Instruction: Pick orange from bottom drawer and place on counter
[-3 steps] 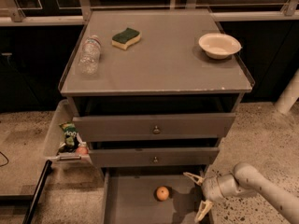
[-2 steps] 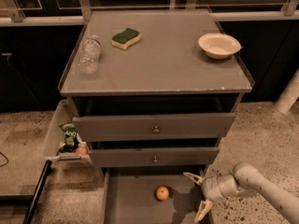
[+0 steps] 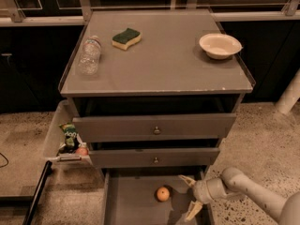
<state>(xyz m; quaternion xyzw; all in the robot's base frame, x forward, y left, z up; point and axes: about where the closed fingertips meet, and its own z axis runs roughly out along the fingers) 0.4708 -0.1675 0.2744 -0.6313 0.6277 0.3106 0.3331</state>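
Note:
The orange (image 3: pixel 162 194) lies on the floor of the open bottom drawer (image 3: pixel 129 200), near its middle. My gripper (image 3: pixel 189 197) is open at the drawer's right side, a little right of the orange and not touching it; one finger points up-left, the other down. The white arm (image 3: pixel 248 191) reaches in from the lower right. The counter (image 3: pixel 164 60) is the grey cabinet top above.
On the counter lie a clear plastic bottle (image 3: pixel 89 55), a green and yellow sponge (image 3: pixel 126 37) and a white bowl (image 3: pixel 220 45). Two knobbed drawers (image 3: pixel 154 128) stand slightly open. A side bin (image 3: pixel 58 135) holds a green snack packet (image 3: pixel 70 135) and a reddish round item (image 3: pixel 82 150).

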